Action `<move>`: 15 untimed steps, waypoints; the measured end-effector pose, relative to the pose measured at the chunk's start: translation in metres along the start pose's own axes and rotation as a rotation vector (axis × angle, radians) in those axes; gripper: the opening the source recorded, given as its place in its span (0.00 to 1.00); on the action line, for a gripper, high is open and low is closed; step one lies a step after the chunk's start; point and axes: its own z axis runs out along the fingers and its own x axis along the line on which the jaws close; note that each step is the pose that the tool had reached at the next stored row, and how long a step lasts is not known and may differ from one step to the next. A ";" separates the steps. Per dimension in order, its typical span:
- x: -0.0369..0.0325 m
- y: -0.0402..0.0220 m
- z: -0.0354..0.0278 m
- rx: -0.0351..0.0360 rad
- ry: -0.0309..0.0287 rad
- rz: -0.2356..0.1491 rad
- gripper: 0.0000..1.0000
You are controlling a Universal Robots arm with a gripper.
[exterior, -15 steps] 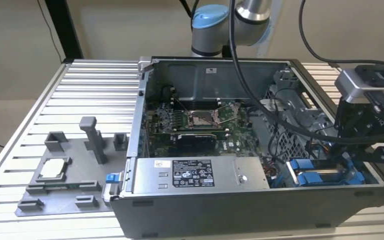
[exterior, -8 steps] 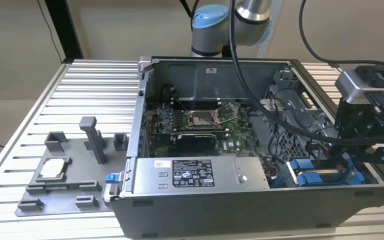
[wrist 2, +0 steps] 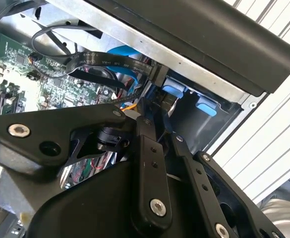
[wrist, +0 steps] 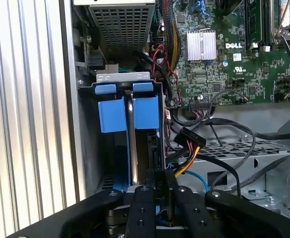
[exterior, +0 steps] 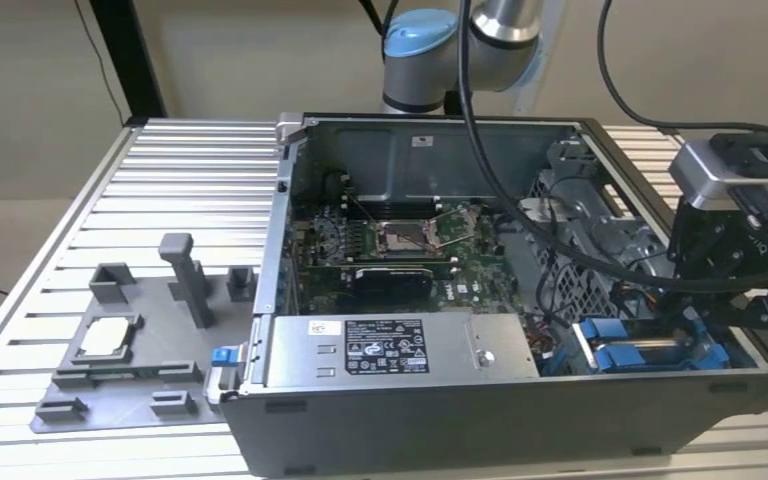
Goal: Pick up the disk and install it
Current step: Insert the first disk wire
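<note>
Two blue plastic frames stand side by side in the drive bay at the case's corner. The disk (wrist: pixel 147 111), edge-on in the frame nearer the motherboard, sits down in its slot; it also shows in the exterior view (exterior: pixel 604 331). My gripper (wrist: pixel 159 191) is in line with that slot, at the end away from the blue tabs, its black fingers (wrist: pixel 144 203) drawn close together. I see nothing between them. In the exterior view the gripper (exterior: pixel 747 300) hangs over the case's right end. In the second wrist view the gripper (wrist 2: pixel 152 116) points at the blue tabs (wrist 2: pixel 173 92).
The open computer case (exterior: pixel 491 420) holds a motherboard (exterior: pixel 398 240), a grey power supply box (exterior: pixel 398 348) and loose cables (wrist: pixel 194 144) beside the bay. A grey fixture plate (exterior: pixel 124 350) with a small silver chip lies on the ribbed table at the exterior view's left.
</note>
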 end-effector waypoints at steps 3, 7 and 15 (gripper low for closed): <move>0.0000 0.0000 0.0006 -0.0007 0.0007 0.000 0.00; 0.0002 -0.0001 0.0029 -0.0012 0.0005 -0.001 0.00; 0.0004 -0.0002 0.0057 -0.0012 0.0012 -0.001 0.00</move>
